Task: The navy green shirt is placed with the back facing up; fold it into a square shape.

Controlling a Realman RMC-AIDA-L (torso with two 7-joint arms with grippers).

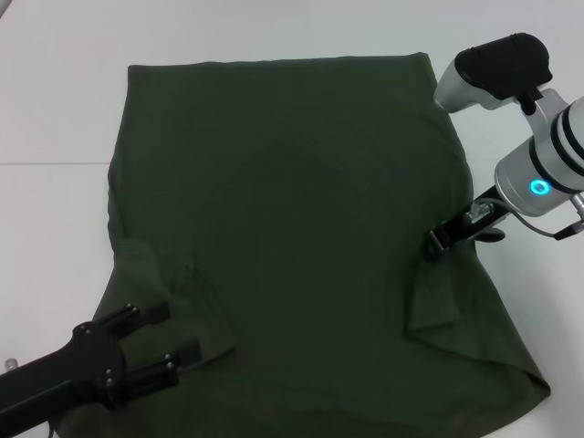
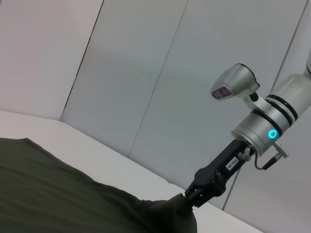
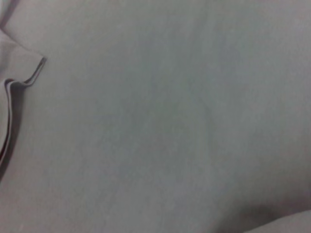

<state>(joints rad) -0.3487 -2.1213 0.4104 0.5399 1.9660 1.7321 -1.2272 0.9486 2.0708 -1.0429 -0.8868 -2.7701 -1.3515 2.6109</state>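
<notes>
Left arm low at my near left, black forearm angled inward. Left gripper points toward centre, jaws spread apart, one finger above, one below, both lying over shirt fabric near folded-in sleeve. Right arm reaches in from far right, silver wrist with lit cyan ring, black camera housing above. Right gripper slants down to shirt's right edge, jaws pinched together on bunched fabric, cloth gathered at tips.
</notes>
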